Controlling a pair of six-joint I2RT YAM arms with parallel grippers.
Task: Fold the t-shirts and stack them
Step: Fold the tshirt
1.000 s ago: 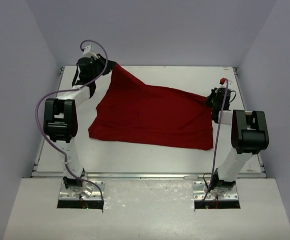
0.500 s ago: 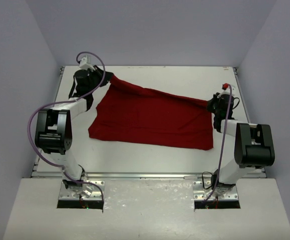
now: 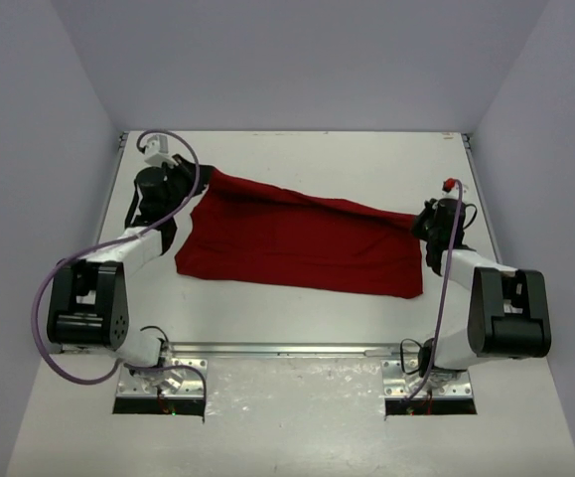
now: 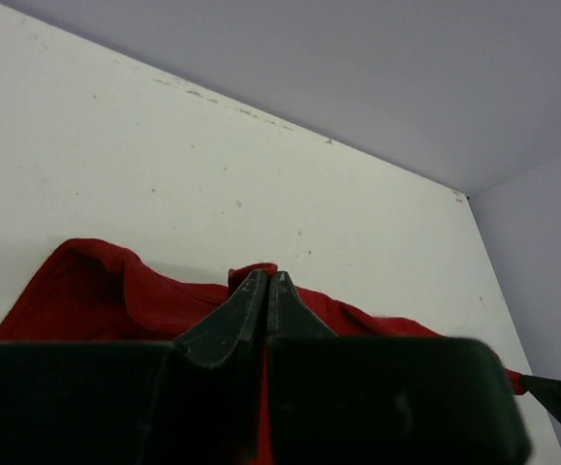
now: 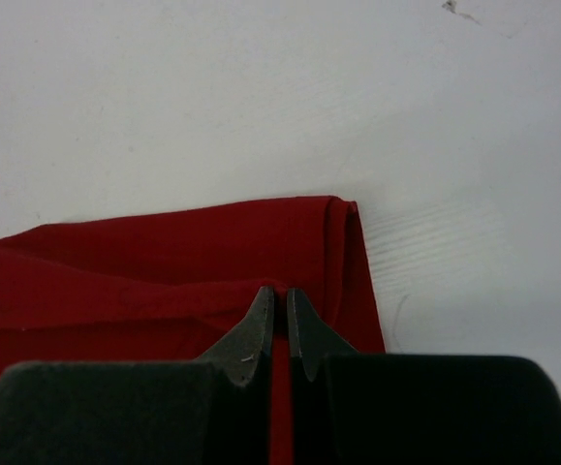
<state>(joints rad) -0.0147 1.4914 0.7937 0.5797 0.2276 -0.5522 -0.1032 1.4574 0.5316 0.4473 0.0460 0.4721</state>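
The dark red t-shirt (image 3: 297, 243) lies partly folded across the middle of the white table (image 3: 317, 154), its far edge lifted and stretched between the two grippers. My left gripper (image 3: 208, 177) is shut on the far left corner of the t-shirt (image 4: 115, 295), red cloth pinched between its fingers (image 4: 246, 302). My right gripper (image 3: 418, 221) is shut on the far right corner of the t-shirt (image 5: 164, 262), low over the cloth, with a red strip showing between its fingers (image 5: 257, 320). No neck tag shows.
The table's raised metal edges run along the left (image 3: 96, 238), right (image 3: 491, 238) and near side (image 3: 297, 350). Grey walls enclose the table on three sides. A purple cable (image 3: 44, 298) loops off the left arm.
Both grippers have drawn the t-shirt's lifted far edge toward the near side. The left arm has folded back, and the raised peak of cloth at the far left is still held up.
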